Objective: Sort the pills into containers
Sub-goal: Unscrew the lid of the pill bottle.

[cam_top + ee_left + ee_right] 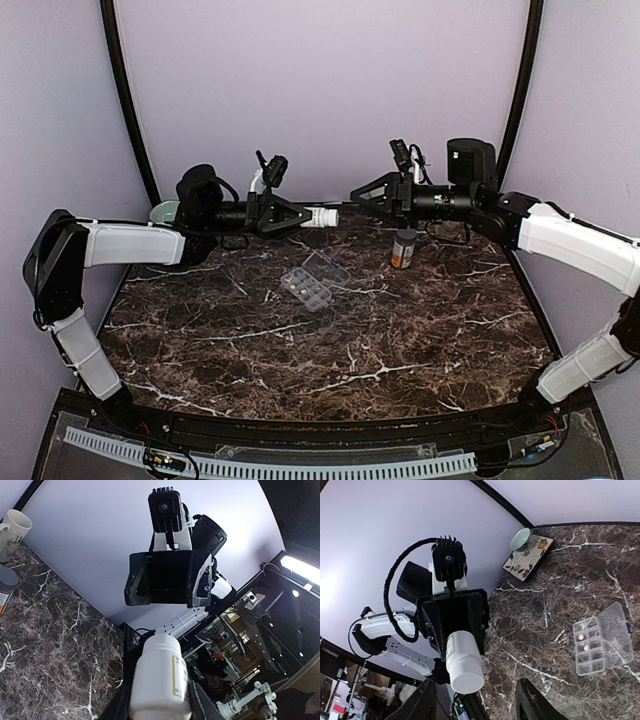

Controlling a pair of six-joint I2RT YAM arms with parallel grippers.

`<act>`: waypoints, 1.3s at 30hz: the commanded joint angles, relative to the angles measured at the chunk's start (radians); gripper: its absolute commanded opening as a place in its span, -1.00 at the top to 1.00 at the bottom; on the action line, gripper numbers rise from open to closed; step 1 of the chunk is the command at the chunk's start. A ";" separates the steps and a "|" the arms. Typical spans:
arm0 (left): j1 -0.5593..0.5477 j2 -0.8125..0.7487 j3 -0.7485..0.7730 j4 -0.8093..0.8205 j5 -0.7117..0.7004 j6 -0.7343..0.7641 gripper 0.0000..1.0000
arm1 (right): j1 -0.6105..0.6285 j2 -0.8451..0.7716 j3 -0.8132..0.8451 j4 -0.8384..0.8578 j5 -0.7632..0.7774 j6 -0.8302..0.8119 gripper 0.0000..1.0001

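1. Containers: the compartments (pixel 592 661) of a clear organiser box (pixel 305 288) lay on the dark marbled surface (pixel 400 340) just below the middle of the overhead frame. The lid (pixel 328 268) was folded open, and two compartments held a pale pill (pixel 580 636) each.
2. Up and left of centre, the left gripper (pixel 303 217) was clamped on a white bottle (pixel 322 216), which it held level above the surface.
3. From the right, the right gripper (pixel 358 192) faced that bottle with its jaws apart, holding nothing, with a small gap between the gripper and the bottle.
4. Right of the box and apart from it, an amber bottle (pixel 403 248) stood upright.
5. At the surface's upper-left corner sat a teal bowl (pixel 165 212).
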 commanded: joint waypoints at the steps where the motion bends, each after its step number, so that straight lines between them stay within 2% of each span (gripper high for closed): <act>1: 0.004 -0.048 0.012 -0.064 -0.011 0.090 1.00 | -0.016 0.028 -0.028 0.157 -0.177 0.173 -0.07; 15: 0.003 -0.020 0.071 -0.099 -0.005 0.115 1.00 | -0.020 0.071 -0.111 0.282 -0.247 0.288 -0.05; 39: 0.003 0.020 0.094 -0.109 0.007 0.123 1.00 | -0.018 0.145 -0.049 0.353 -0.287 0.337 0.05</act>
